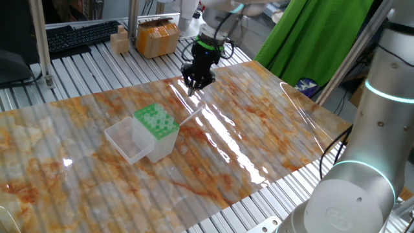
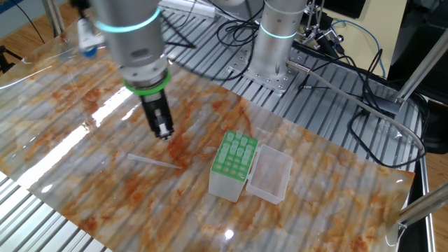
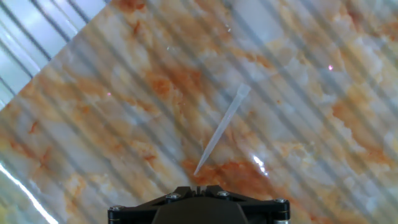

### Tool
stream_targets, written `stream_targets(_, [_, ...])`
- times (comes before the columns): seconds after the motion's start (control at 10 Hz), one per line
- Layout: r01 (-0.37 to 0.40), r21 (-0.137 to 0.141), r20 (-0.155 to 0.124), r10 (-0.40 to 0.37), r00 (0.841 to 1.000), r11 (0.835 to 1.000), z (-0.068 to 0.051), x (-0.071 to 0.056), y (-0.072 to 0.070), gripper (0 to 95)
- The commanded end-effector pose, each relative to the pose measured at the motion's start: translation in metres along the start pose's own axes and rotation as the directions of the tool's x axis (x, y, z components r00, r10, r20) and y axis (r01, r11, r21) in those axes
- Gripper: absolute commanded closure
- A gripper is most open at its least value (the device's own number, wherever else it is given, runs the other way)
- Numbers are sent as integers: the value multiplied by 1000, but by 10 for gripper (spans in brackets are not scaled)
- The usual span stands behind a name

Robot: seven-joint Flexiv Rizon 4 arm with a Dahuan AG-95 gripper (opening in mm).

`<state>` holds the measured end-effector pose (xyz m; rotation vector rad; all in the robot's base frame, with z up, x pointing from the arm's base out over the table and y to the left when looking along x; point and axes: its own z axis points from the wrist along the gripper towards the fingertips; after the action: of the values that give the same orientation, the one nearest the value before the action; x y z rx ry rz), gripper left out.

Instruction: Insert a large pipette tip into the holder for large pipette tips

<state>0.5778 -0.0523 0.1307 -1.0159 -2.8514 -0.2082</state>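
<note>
The black two-finger claw (image 2: 165,134) hangs pointing straight down over the table (image 1: 272,123), which is covered by a glossy sheet with an orange-and-white marbled pattern. Its jaws are pressed together with nothing between them (the tips form one narrow point in both fixed views). The claw sits below a bright green ring on the silver arm.

The large pipette tip, a slender translucent whitish plastic cone (image 3: 221,132), lies flat on the marbled sheet, apart from the claw. In the hand view it runs diagonally, wide end toward the upper right, pointed end toward the lower middle, just above the dark edge of the hand. In the other fixed view it lies a little below and to the left of the claw, on an orange patch.

The holder for large pipette tips, a small clear plastic box topped by a bright green rack plate with a grid of holes (image 2: 234,155), stands upright on the table near the pipette tip but not touching it. Its hinged clear lid (image 2: 269,175) is swung open and lies flat beside the box.
</note>
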Motion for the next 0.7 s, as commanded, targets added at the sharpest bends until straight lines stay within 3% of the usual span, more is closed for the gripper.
stream_targets(0.1, [5,-11,-68,-6,998,1000,-1,-8,1,950])
stream_targets(0.2, [2,-20,-82,-4,997,1000,0,-12,2,950])
stream_targets(0.7, [-19,-14,-87,18,996,1000,12,-26,-1,950])
